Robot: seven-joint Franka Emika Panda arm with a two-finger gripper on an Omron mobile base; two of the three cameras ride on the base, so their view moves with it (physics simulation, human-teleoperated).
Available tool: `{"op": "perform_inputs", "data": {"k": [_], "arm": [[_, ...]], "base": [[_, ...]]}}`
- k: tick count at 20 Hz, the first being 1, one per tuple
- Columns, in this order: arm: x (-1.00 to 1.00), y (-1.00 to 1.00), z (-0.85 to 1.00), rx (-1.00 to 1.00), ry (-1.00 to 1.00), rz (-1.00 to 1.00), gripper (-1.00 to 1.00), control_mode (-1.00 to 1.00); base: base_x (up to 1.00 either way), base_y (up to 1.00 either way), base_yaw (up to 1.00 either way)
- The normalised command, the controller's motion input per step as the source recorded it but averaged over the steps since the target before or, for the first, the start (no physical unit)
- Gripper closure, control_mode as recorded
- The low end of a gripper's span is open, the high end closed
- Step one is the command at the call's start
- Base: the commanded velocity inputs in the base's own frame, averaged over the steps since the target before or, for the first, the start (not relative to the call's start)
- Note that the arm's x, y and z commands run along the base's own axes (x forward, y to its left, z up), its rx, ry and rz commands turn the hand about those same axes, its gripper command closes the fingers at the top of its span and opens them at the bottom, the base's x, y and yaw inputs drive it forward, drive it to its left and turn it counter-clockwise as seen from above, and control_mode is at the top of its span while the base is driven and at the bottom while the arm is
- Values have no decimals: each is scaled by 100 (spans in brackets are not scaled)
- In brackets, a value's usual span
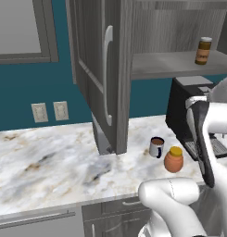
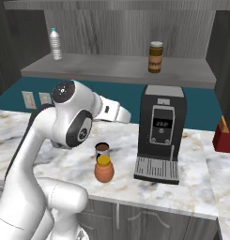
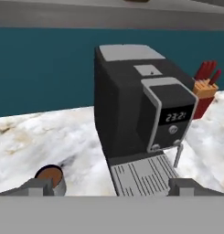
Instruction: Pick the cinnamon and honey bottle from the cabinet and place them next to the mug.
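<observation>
Pincer (image 3: 111, 186) spread wide at the bottom of the hand view, gripping nothing, fingertips (image 3: 38, 186) well apart, aimed at a black boxy coffee machine (image 3: 141, 114). Slim dark-brown cinnamon jar with pale lid (image 2: 155, 56) upright on the grey wood-grain cabinet shelf (image 2: 116, 70), upper centre of the right base view, long axis vertical. Squat orange honey bottle with yellow lid (image 2: 103, 169) upright on the marble counter (image 1: 45, 162), lid up, just beside the small blue-and-white mug (image 1: 156, 147). Clear plastic water bottle (image 2: 55, 44) upper left on the shelf.
</observation>
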Motion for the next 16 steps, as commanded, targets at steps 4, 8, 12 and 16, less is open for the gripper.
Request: {"op": "perform_inputs", "data": {"k": [4, 8, 12, 16], "arm": [[20, -16, 66, 0, -2, 36, -100, -100], [26, -26, 85, 4, 0, 22, -100, -100], [72, -43, 46, 18, 5, 1, -100, -100], [86, -34, 27, 23, 6, -6, -100, -100]], "base": [[0, 0, 0], [0, 0, 0], [0, 0, 0], [0, 0, 0]]}}
